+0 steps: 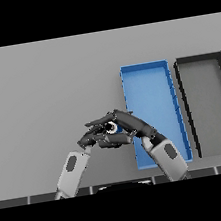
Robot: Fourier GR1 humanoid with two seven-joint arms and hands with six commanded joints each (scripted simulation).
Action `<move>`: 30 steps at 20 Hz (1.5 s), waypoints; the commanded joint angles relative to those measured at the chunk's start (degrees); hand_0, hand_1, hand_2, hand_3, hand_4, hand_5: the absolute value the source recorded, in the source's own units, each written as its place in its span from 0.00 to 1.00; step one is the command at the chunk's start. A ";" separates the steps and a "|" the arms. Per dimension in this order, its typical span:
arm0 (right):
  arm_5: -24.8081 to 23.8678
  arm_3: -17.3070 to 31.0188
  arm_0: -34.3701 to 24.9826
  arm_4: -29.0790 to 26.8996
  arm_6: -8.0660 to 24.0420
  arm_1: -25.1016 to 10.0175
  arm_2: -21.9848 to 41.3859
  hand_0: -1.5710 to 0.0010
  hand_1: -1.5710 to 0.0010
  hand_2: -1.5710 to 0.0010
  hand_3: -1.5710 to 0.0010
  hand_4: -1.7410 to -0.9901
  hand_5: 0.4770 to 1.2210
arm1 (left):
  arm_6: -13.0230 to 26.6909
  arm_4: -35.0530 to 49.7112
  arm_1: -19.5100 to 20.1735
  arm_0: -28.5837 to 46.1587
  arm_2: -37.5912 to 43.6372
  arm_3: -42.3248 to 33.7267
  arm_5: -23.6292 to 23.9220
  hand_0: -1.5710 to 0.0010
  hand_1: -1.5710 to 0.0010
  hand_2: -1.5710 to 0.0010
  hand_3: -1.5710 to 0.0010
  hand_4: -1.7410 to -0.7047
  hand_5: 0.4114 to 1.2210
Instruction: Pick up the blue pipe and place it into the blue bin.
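Observation:
Only the round end of the blue pipe [113,127] shows, a small blue and white ring between my two hands, just left of the blue bin [143,66]. My right hand [131,123] comes in from the lower right and overlaps the bin's left wall; its fingers reach left over the pipe and its thumb curls under it. My left hand [88,138] lies close on the pipe's left side, fingers relaxed and pointing right toward it. The rest of the pipe is hidden by the hands. The blue bin is a long tray with a bare floor.
A black bin [198,58] of similar size stands right beside the blue bin, on its right. The grey table [43,87] stretches away to the left and back.

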 commanded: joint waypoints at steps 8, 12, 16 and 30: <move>-0.36 0.29 -2.96 -2.93 1.48 2.61 -3.65 0.00 0.00 0.00 0.00 0.33 1.00 | 4.17 0.46 -1.08 -0.09 0.74 0.96 1.25 0.99 0.99 0.99 0.99 0.74 0.13; -2.49 -3.04 -7.91 -11.95 9.19 3.47 -8.75 0.00 0.00 0.00 0.00 0.33 1.00 | 5.66 0.02 -1.27 0.50 0.32 0.97 1.54 0.99 0.99 0.99 1.00 0.74 0.10; -7.01 -4.73 -18.22 -21.34 15.49 0.80 -16.65 0.00 0.00 0.00 0.00 0.33 1.00 | 5.94 -0.48 -1.20 0.45 0.11 0.22 1.93 1.00 1.00 1.00 1.00 0.76 0.08; -12.04 4.13 -18.74 -13.45 16.01 -11.80 -35.64 0.00 0.00 0.00 0.00 0.32 1.00 | 5.16 -0.17 0.71 1.88 0.80 -1.96 1.84 1.00 1.00 1.00 1.00 0.77 0.07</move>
